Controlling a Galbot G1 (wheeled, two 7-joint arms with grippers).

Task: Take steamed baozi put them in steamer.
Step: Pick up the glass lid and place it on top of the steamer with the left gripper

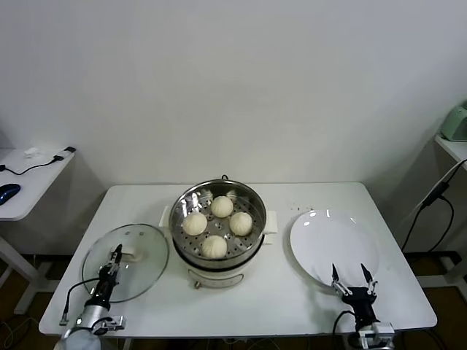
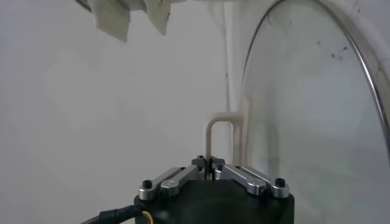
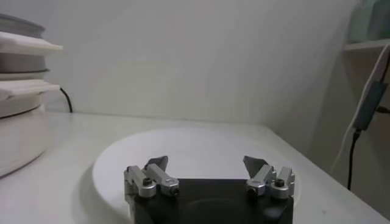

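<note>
Plain white wall point(image 1: 233, 80) behind white table point(image 1: 241, 299), side desk point(image 1: 29, 182) left, perhaps shelf point(image 1: 454, 146) right.

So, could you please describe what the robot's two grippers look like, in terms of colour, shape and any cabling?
Both look alike. The left gripper has a black body, silver metal linkage bars fixed with black screws, and slim dark fingers; a black cable with yellow and red wires shows at its base. The right gripper has the same black block, silver links and dark pointed fingertips. In the head view each sits on a pale grey wrist.

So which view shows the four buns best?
The head view: all four buns sit in plain sight on the steamer tray. The right wrist view catches only the steamer's side; the left wrist view shows no buns.
</note>
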